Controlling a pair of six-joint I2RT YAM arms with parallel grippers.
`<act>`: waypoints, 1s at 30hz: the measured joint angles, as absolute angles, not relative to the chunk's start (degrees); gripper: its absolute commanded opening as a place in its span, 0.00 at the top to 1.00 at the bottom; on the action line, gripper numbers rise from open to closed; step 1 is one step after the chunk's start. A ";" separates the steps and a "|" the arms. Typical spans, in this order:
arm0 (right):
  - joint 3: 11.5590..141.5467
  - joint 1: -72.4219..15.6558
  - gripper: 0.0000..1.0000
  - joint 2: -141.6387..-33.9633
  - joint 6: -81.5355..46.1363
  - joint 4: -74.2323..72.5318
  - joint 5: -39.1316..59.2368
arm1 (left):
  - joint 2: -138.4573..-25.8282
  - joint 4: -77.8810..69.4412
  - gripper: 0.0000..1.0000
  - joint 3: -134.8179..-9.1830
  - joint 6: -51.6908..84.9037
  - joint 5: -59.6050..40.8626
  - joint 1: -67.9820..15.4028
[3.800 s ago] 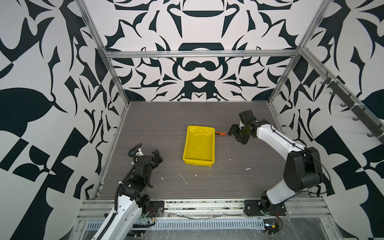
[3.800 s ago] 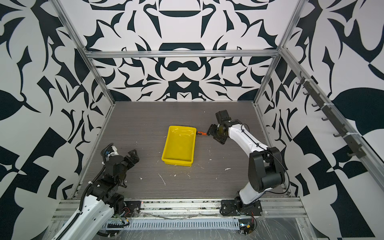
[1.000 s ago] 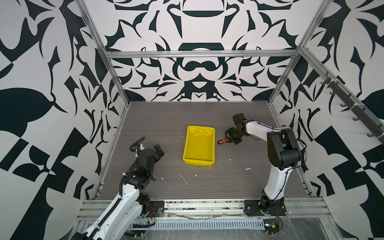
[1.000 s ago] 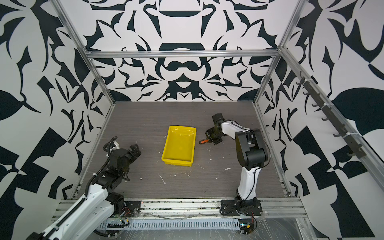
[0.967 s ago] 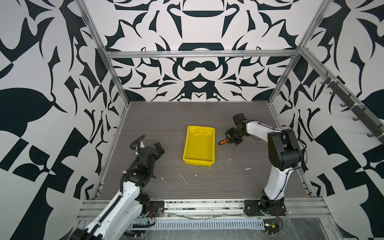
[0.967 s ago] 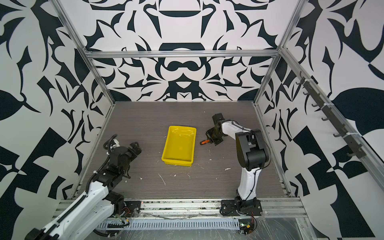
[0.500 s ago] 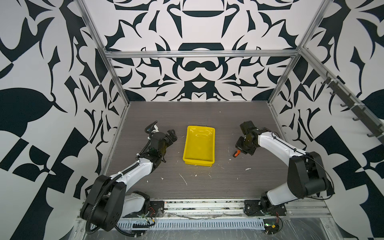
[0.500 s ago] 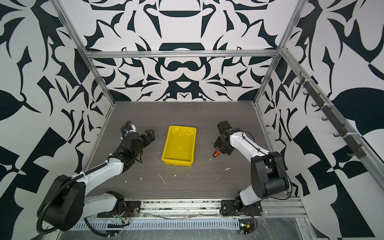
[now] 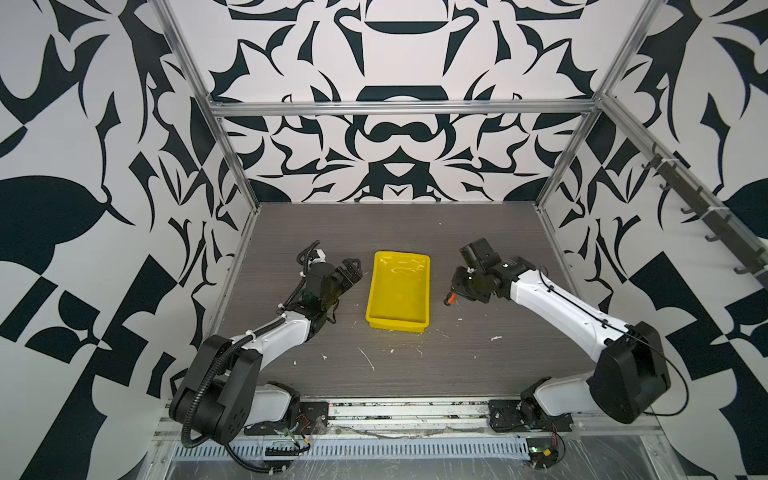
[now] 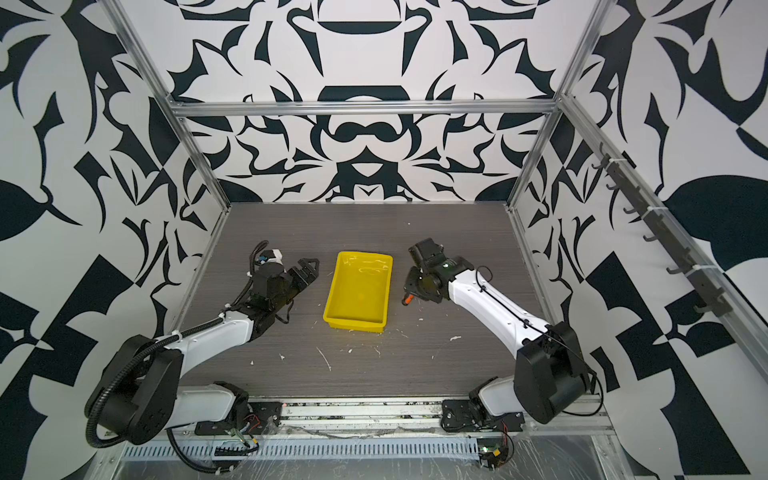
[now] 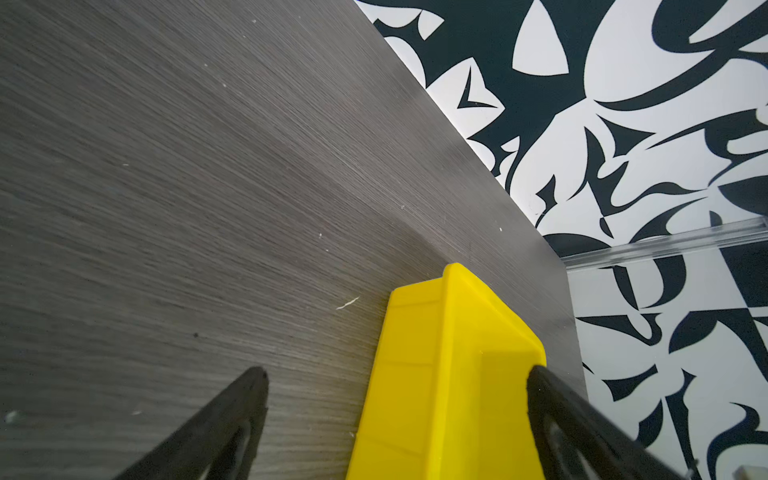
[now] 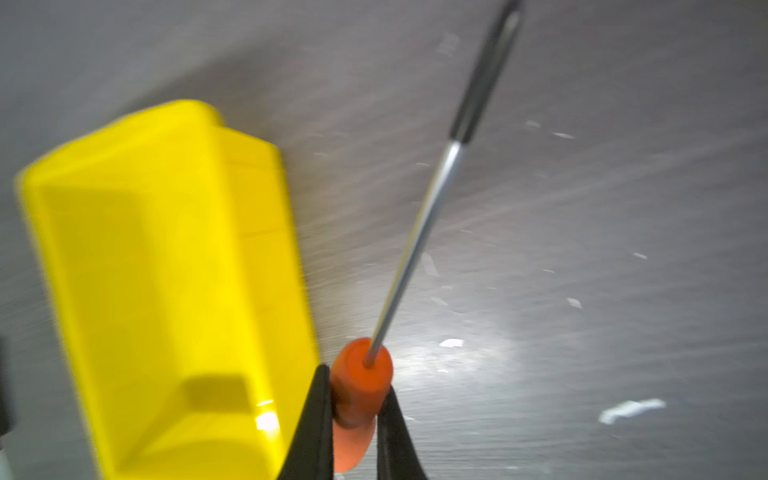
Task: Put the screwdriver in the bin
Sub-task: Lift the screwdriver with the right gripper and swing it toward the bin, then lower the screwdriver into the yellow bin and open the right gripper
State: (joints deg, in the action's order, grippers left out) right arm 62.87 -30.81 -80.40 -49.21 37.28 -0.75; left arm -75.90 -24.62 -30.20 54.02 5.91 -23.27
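The yellow bin [image 9: 397, 291] [image 10: 359, 293] lies mid-table, nothing in it. In both top views my right gripper [image 9: 457, 289] [image 10: 411, 291] hovers just right of the bin's right wall, shut on the screwdriver [image 9: 451, 297] [image 10: 408, 298]. The right wrist view shows the jaws [image 12: 357, 386] clamped on the orange handle [image 12: 361, 370], with the thin shaft [image 12: 415, 245] pointing away over the table beside the bin [image 12: 166, 270]. My left gripper [image 9: 353, 270] [image 10: 309, 270] [image 11: 397, 372] is open, close to the bin's far left corner [image 11: 436, 374]. Whether it touches the bin I cannot tell.
White scraps [image 9: 368, 357] litter the dark wood-grain table [image 9: 374, 228] in front of the bin. Patterned walls with aluminium posts [image 9: 230, 137] close off the left, back and right sides. A slotted metal rail [image 9: 374, 449] runs along the front by both arm bases.
The right gripper, still holding the screwdriver, has moved left and slightly back, closer to the bin's right wall. Over the last second the left arm reached from the front left up to the bin's left side.
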 measured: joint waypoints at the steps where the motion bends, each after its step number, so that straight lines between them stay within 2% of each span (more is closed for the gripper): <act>1: 63.72 -32.58 0.94 -80.42 -49.52 36.45 -1.13 | -75.83 -24.12 0.00 -30.33 53.82 6.00 -23.27; 6: 68.03 -38.76 0.93 -82.56 -50.54 34.06 -2.17 | -71.24 -19.81 0.00 -30.98 52.62 10.35 -23.14; 13: 75.13 -42.96 0.93 -93.86 -51.31 33.12 -2.42 | -68.69 -20.36 0.00 -30.92 52.66 13.63 -22.98; 23: 81.06 -45.04 0.94 -107.53 -52.99 32.84 -1.21 | -69.82 -19.81 0.00 -30.94 52.75 13.72 -22.83; 30: 82.43 -45.06 0.94 -112.03 -54.59 32.49 0.10 | -69.82 -19.00 0.00 -30.94 52.71 13.74 -22.83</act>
State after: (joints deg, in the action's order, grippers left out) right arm 82.43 -45.06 -112.03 -54.59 32.49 0.10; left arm -69.82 -19.00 -30.94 52.71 13.74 -22.83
